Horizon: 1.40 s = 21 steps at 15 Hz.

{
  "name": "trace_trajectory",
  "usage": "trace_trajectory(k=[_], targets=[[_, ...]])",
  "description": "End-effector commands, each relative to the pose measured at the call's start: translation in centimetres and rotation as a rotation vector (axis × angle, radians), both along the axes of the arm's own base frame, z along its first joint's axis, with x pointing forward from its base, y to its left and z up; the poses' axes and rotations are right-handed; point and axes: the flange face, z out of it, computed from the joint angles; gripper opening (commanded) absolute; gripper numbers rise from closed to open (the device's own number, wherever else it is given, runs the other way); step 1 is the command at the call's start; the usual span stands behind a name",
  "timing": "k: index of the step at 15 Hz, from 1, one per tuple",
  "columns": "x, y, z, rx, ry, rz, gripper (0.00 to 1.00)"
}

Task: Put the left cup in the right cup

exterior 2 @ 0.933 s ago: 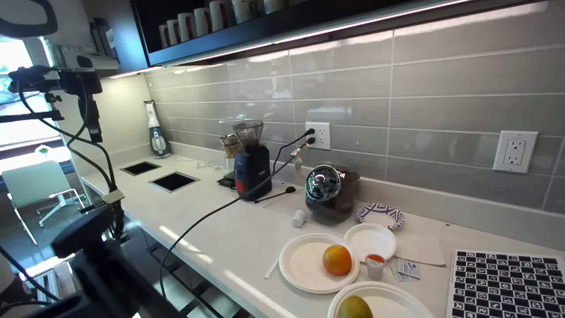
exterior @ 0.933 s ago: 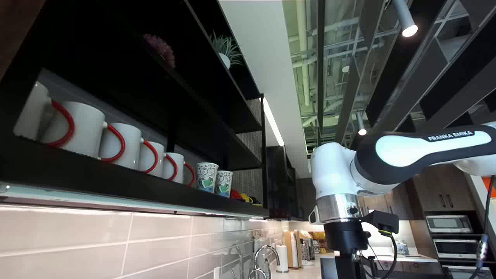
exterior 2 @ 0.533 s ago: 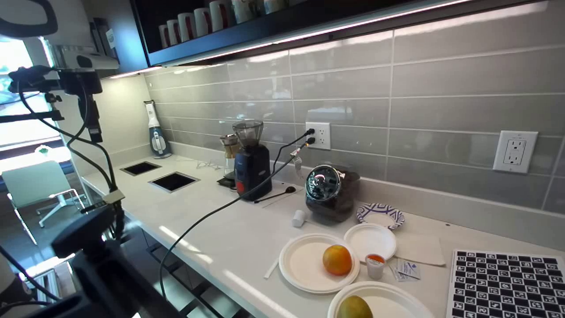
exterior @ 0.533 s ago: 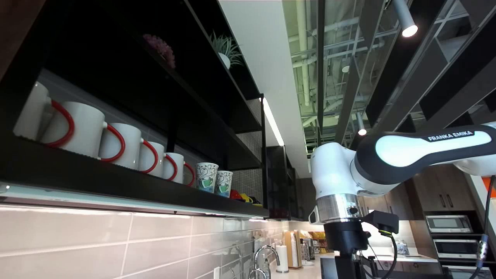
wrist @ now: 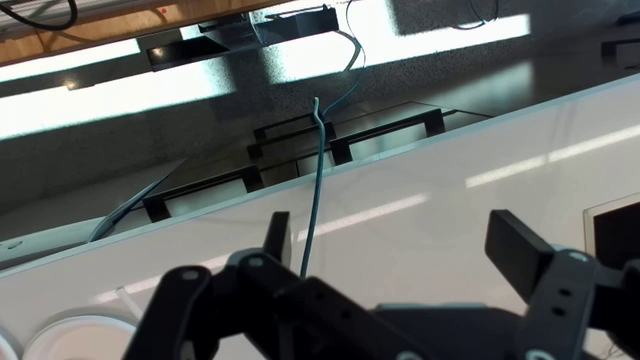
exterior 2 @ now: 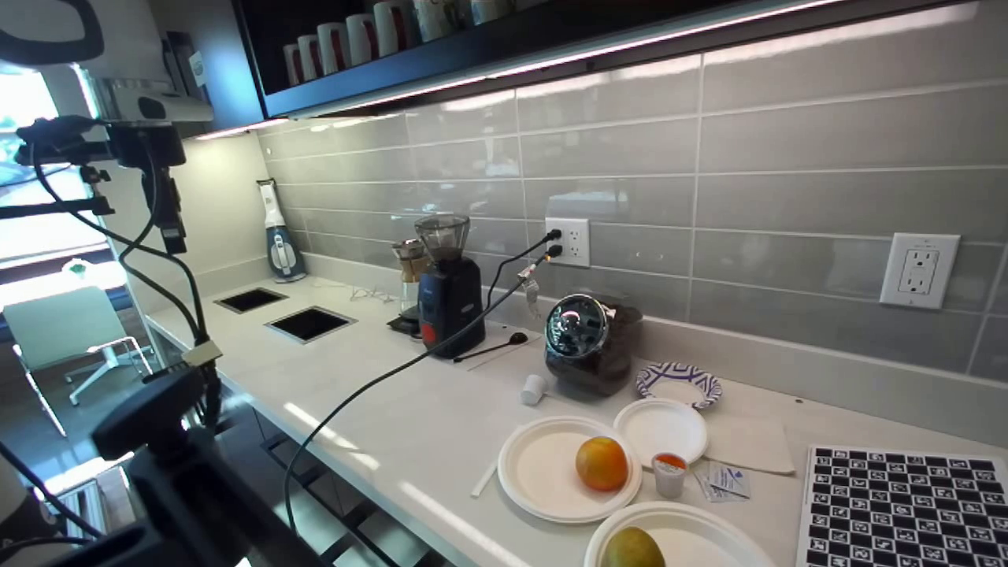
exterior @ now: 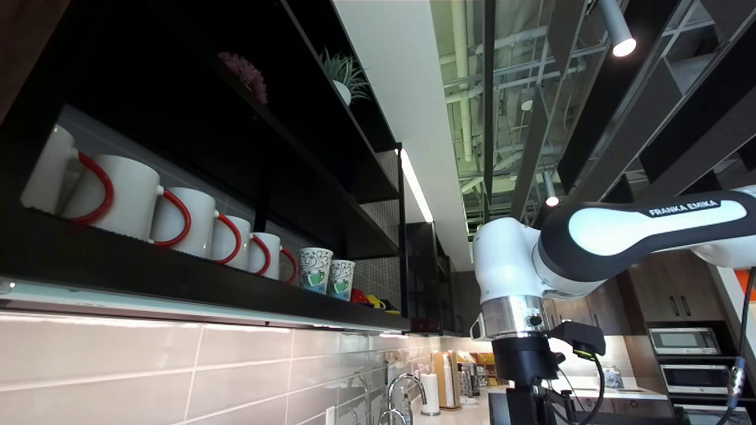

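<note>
Well — gripper [wrist: 392, 234] agape; left cup [exterior: 314, 270] upright

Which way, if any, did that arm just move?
Yes, slightly: in an exterior view, the arm has shifted toward the picture's left, judged against the upper microwave.

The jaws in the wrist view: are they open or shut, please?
Open: the jaws stand wide apart, and white countertop and part of a cable show through the gap. Nothing appears held between them.
</note>
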Motion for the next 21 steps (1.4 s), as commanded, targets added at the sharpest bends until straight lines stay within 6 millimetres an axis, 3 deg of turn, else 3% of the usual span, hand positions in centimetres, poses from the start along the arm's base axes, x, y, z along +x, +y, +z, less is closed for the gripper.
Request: trace_trajectory(k=[1,4,7,10,11,13,15,18,21], targets=[[0.0,-4.8,3.9,-0.022,-0.096,-0.156,1.0],[0.7,-7.9,11.1,-0.125,-0.228,-0.196,1.0],[2.9,-9.6,18.2,-0.242,-0.379,-0.178,1.0],[5.8,-11.2,24.0,-0.343,-0.557,-0.174,1.0],[2.7,-10.1,21.2,-0.278,-0.504,-0.188,1.0],[4.5,-10.8,23.2,-0.307,-0.551,-0.186,1.0],[5.6,-11.0,23.4,-0.311,-0.547,-0.185,1.0],[5.8,-11.0,23.3,-0.313,-0.544,-0.183,1.0],[6.5,-12.8,25.8,-0.309,-0.639,-0.264,1.0]])
